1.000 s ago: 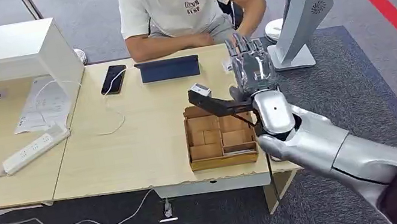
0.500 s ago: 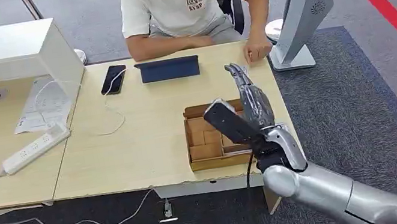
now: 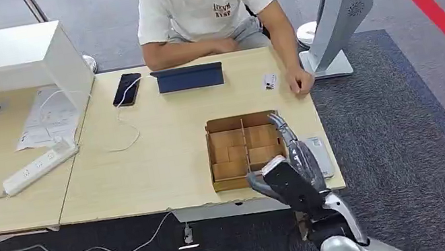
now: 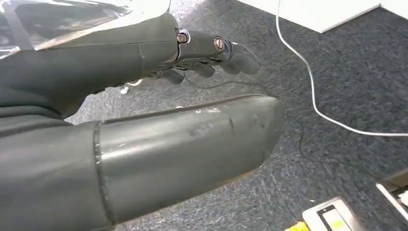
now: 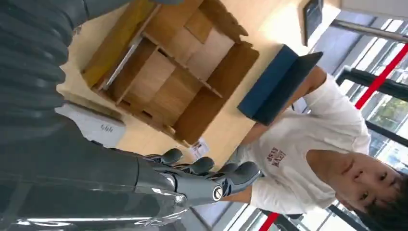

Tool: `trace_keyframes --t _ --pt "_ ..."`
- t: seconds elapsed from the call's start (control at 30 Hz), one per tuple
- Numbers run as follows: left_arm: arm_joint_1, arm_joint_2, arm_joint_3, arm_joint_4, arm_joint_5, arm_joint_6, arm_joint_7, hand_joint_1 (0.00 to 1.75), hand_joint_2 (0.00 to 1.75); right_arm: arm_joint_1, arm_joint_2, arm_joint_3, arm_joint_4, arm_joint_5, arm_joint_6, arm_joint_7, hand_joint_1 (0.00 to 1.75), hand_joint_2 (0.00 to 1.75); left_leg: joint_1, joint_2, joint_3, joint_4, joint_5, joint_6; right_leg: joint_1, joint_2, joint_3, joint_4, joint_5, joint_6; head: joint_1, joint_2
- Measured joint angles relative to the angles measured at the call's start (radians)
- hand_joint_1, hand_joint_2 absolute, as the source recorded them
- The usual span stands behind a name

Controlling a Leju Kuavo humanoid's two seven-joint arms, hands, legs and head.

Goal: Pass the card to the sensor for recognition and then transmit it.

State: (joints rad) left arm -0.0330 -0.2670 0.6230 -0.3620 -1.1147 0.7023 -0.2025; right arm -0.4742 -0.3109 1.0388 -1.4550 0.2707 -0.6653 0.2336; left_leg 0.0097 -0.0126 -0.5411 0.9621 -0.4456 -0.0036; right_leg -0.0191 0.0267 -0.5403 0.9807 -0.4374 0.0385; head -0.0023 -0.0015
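Head view: right hand (image 3: 295, 168) has dropped back from the far right of the table (image 3: 162, 149) to its near edge beside the box (image 3: 246, 151); fingers straight and apart, holding nothing
Card: card (image 3: 270, 81) lies flat on the far right of the table, just beside the person's hand (image 3: 300, 81); a second ago that spot was hidden behind the robot's hand
Sensor: grey slab (image 3: 319, 156) right of the box may be it; unsure
Meaning: card looks handed over; task seems near its end
Left wrist view: left hand (image 4: 144, 106) hangs over carpet, fingers loosely spread, empty
Right wrist view: right hand (image 5: 192, 180) spread wide, empty; box (image 5: 168, 72) and card (image 5: 198, 148) beyond it
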Motion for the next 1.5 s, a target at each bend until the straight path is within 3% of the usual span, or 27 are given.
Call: trace_keyframes --t 0.1,0.2,0.37,0.77,1.5 --pt "-0.004 0.0 0.002 0.0 -0.027 0.0 0.012 0.0 0.0 0.005 -0.01 0.01 0.001 0.243 0.027 0.145 0.0 1.75 0.0 0.0 0.0 0.0 0.0 0.0 0.0 0.0 0.0 0.0 0.0 0.0 0.0 0.0" --pt "-0.012 0.0 0.002 0.0 -0.029 0.0 0.016 0.0 0.0 0.004 -0.019 0.022 0.007 0.507 0.098 0.306 0.0 1.75 0.0 0.0 0.0 0.0 0.0 0.0 0.0 0.0 0.0 0.0 0.0 0.0 0.0 0.0" --pt "-0.029 0.0 0.002 0.002 0.01 0.0 0.002 0.0 0.0 0.007 -0.022 0.043 0.035 0.7 0.182 0.387 0.0 1.75 0.0 0.0 0.0 0.0 0.0 0.0 0.0 0.0 0.001 0.0 0.0 0.0 0.0 0.0" --pt "-0.033 0.0 0.003 0.011 0.029 0.0 0.003 0.0 0.0 0.007 0.003 0.075 0.125 0.745 0.208 0.406 0.0 1.75 0.0 0.0 -0.001 0.0 0.0 0.0 0.0 0.0 0.0 0.0 0.0 0.0 0.0 0.0" --pt "-0.047 0.0 0.008 0.039 0.032 0.0 -0.005 0.0 0.0 -0.066 0.086 0.108 0.33 0.673 0.278 0.35 0.0 1.75 0.0 0.0 -0.001 0.0 0.0 0.0 0.0 0.0 0.0 0.0 0.0 0.0 0.0 0.0"
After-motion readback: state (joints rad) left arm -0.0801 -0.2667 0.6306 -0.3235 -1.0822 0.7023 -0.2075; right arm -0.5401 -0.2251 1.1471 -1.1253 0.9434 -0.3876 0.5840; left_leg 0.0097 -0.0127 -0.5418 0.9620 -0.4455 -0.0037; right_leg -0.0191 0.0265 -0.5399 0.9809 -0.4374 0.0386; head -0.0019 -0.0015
